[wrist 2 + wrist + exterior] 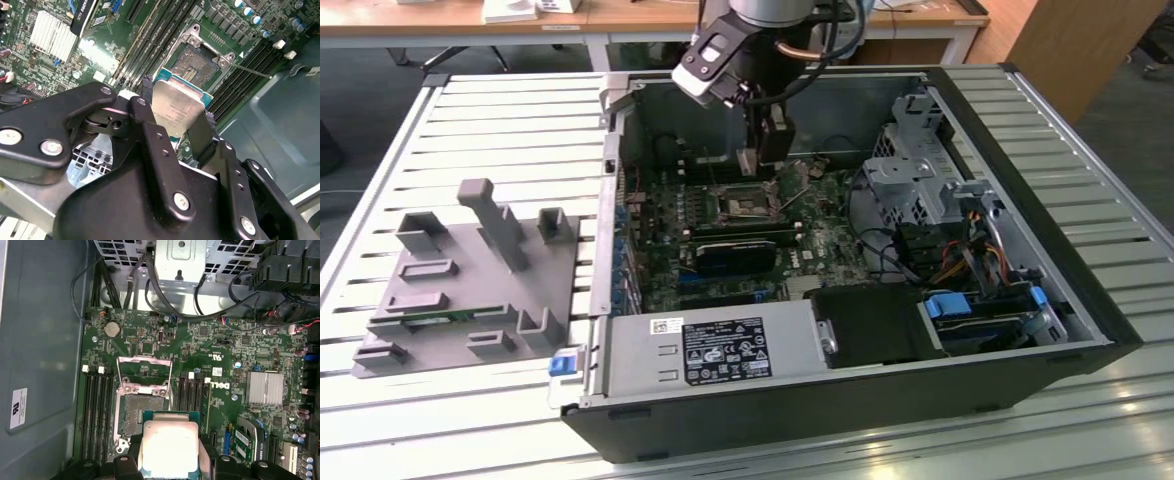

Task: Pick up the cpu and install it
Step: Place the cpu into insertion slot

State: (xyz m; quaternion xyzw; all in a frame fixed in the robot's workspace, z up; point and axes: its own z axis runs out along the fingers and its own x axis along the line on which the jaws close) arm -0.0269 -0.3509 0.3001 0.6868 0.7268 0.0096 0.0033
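Gripping the cpu [172,100] by two opposite edges, my pincer [178,111] holds it over the open socket [142,412], not seated, in both wrist views. First wrist view: socket frame [145,372] hinged open. Exterior view: computer case [854,400] on slatted table [454,130], grey fixture [467,290] well apart at the exterior view's left.

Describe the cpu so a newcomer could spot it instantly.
Look inside the open black computer case to the green motherboard. Near its open socket, the gripper holds the cpu by its edges. It is the flat square chip with a shiny silver top and thin greenish rim, unlike the dark, metal-framed socket.
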